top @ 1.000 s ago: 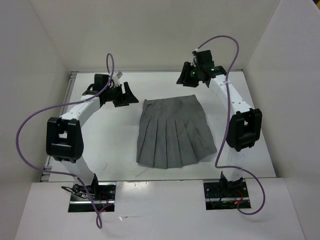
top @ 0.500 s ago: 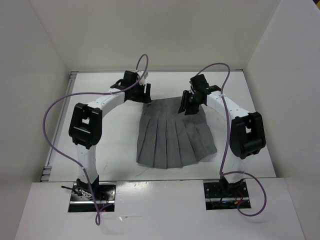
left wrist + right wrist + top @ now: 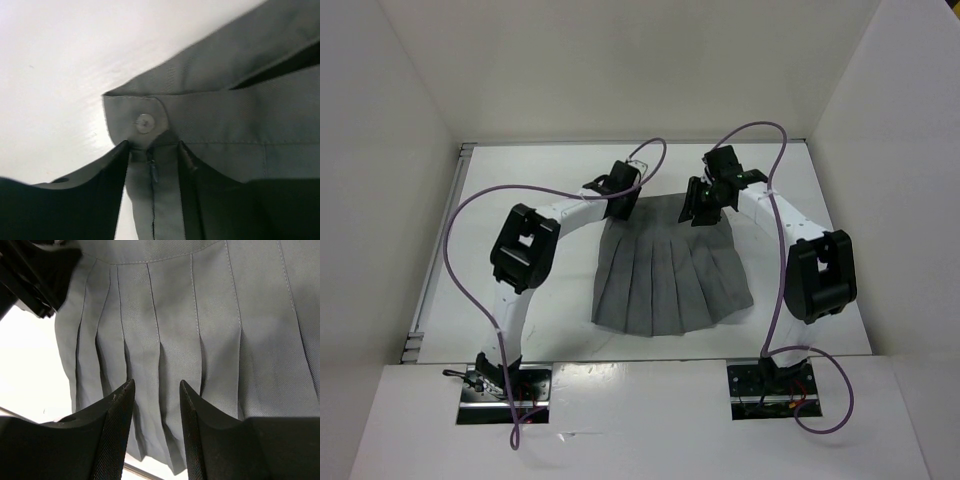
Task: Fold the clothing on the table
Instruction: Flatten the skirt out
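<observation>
The clothing, a grey pleated skirt (image 3: 665, 275), lies flat on the white table (image 3: 540, 250) with its waistband at the far side. My left gripper (image 3: 620, 198) is at the waistband's left corner. In the left wrist view its jaws (image 3: 153, 146) stand apart astride the zipper strip (image 3: 154, 172), just below the button (image 3: 145, 123); the fabric (image 3: 240, 110) is not pinched. My right gripper (image 3: 702, 208) is over the right end of the waistband, open. In the right wrist view it (image 3: 156, 385) hovers above the pleats (image 3: 200, 315) with nothing between the fingers.
White walls (image 3: 410, 150) enclose the table on the left, back and right. Purple cables (image 3: 465, 225) loop from both arms. Both arm bases (image 3: 505, 385) sit at the near edge. The left arm's black wrist (image 3: 35, 275) shows in the right wrist view.
The left arm swung right from the table's left side to the waistband's left corner, and its jaws narrowed. The right arm came down and toward the near edge, over the waistband's right end.
</observation>
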`<state>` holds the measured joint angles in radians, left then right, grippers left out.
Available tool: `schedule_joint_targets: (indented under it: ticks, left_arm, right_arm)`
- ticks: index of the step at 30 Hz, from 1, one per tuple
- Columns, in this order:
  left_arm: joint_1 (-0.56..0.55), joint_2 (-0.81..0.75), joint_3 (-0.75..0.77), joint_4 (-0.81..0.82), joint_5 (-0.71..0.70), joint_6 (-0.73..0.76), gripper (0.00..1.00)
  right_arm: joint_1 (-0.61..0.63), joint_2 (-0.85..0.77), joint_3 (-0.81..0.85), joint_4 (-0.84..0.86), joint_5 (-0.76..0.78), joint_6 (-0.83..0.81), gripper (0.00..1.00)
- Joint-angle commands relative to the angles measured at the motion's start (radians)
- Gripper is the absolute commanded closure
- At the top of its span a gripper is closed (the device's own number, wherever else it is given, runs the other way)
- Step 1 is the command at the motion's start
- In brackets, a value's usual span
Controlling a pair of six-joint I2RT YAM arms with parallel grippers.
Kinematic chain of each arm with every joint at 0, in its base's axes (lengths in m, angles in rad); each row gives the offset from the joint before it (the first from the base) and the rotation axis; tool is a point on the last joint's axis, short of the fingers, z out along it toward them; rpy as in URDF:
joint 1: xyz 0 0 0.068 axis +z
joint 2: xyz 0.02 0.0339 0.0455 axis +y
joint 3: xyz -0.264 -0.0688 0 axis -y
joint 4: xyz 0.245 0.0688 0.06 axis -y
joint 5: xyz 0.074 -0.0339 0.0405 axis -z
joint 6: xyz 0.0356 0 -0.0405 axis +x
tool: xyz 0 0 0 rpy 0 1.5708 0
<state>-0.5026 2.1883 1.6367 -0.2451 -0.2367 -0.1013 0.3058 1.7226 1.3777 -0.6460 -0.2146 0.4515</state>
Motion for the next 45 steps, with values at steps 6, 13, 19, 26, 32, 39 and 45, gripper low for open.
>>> schedule_joint_targets:
  ticks: [6, 13, 19, 26, 32, 39, 45]
  left_arm:
    - [-0.02, 0.047, 0.081, 0.055, -0.219, -0.005, 0.88]
    - [-0.03, 0.056, 0.114, 0.044, -0.133, 0.003, 1.0]
    - [-0.05, -0.113, 0.123, -0.051, 0.222, 0.014, 1.0]
    - [-0.057, -0.382, -0.058, -0.085, 0.619, -0.033, 1.0]
    - [0.183, -0.501, -0.283, 0.087, 0.671, -0.214, 1.0]
    - [0.416, -0.213, -0.246, 0.321, 0.87, -0.472, 1.0]
    - [0.532, -0.101, -0.255, 0.521, 0.939, -0.719, 1.0]
  right_arm:
    - [-0.01, -0.031, 0.009, -0.009, -0.005, -0.022, 0.54]
    - [-0.01, -0.021, 0.009, -0.009, -0.023, -0.022, 0.55]
    - [-0.019, -0.041, 0.009, 0.0, 0.015, -0.031, 0.55]
    - [-0.05, -0.11, -0.052, 0.057, 0.015, 0.002, 0.55]
    - [-0.095, -0.156, -0.094, 0.08, 0.005, 0.003, 0.56]
    - [-0.096, -0.156, -0.094, 0.101, -0.032, 0.003, 0.56]
    - [-0.096, -0.118, -0.072, 0.063, 0.053, -0.007, 0.56]
